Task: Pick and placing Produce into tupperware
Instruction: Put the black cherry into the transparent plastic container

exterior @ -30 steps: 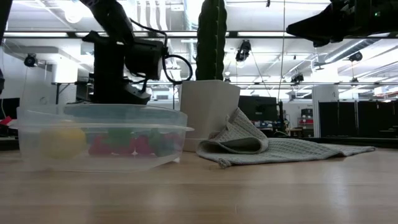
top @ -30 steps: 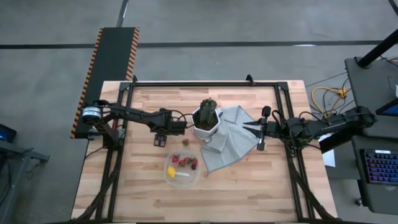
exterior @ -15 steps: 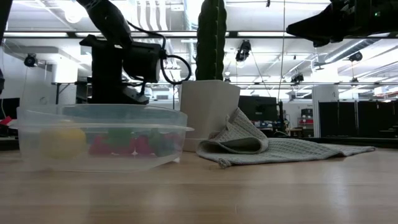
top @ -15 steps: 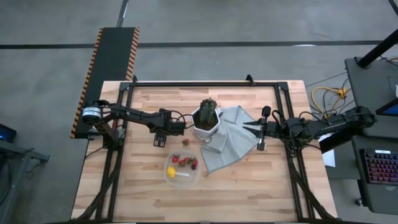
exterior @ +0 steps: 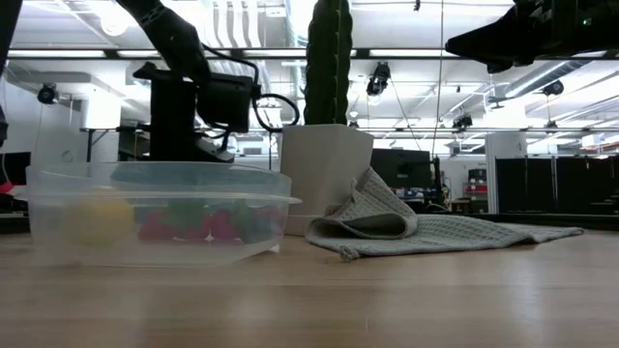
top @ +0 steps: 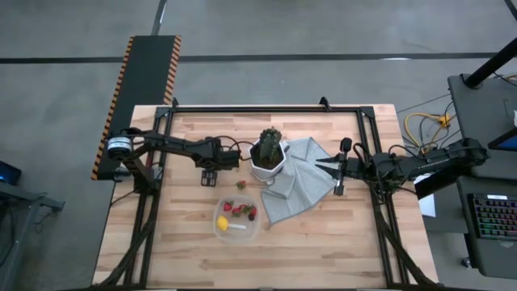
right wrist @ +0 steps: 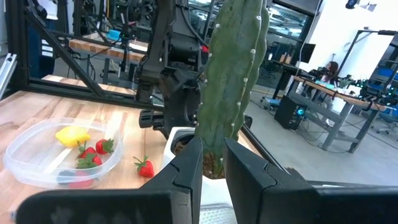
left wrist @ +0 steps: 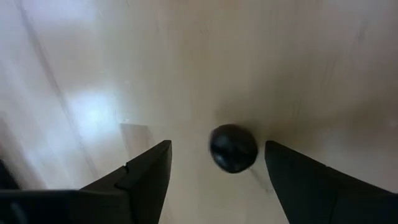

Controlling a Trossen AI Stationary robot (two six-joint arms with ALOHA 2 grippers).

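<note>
My left gripper [top: 208,178] points down at the table, left of the cactus pot, and is open. In the left wrist view a dark berry [left wrist: 233,148] lies on the wood between the gripper's [left wrist: 217,163] fingers, apart from both. The clear tupperware [top: 236,218] stands nearer the front edge and holds a yellow lemon [top: 222,224], strawberries [top: 242,210] and a dark berry. One strawberry [top: 240,184] lies on the table between the pot and the tupperware. My right gripper [top: 321,166] hangs level above the cloth, its fingers a little apart and holding nothing.
A green cactus [top: 270,144] in a white faceted pot [top: 266,167] stands mid-table. A grey cloth [top: 300,184] lies crumpled against the pot's right side. Bare wood extends along the near edge and the far left.
</note>
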